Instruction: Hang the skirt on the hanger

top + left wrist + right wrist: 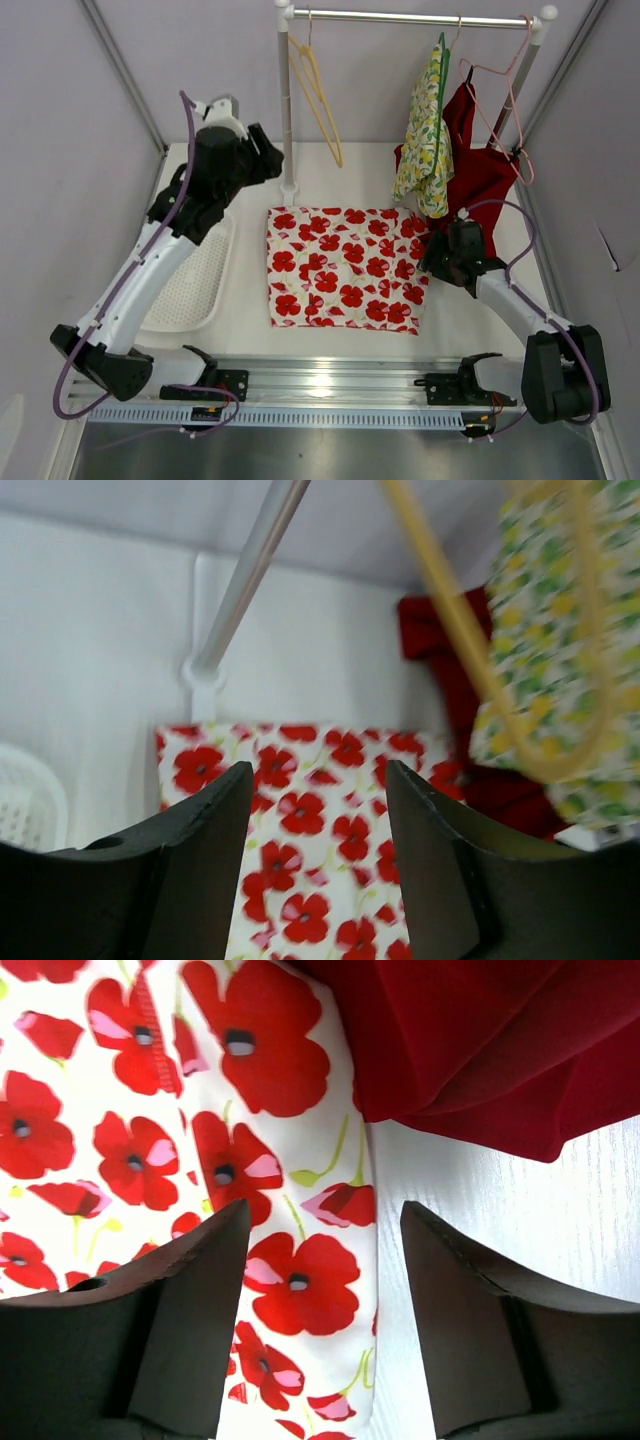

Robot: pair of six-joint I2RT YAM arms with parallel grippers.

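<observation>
Skirt (345, 268): flat, squarish, poppy-printed cloth

Your skirt (345, 268) is thin, matt printed cloth, smooth and flat, with a stitched seam showing in the right wrist view. The red garment (480, 170) beside it is a softer cloth that falls in folds and has a faint sheen. The table (560, 1220) under them is matt white with a fine wood-like grain. You'll find the clothes rail (420, 17) is polished, glossy metal, and the track (330, 380) at your near edge is bare metal throwing glare. The basket (195, 285) is perforated white plastic. The yellow hanger (318, 95) looks like smooth plastic. The fingers (190, 1330) are matt black.
</observation>
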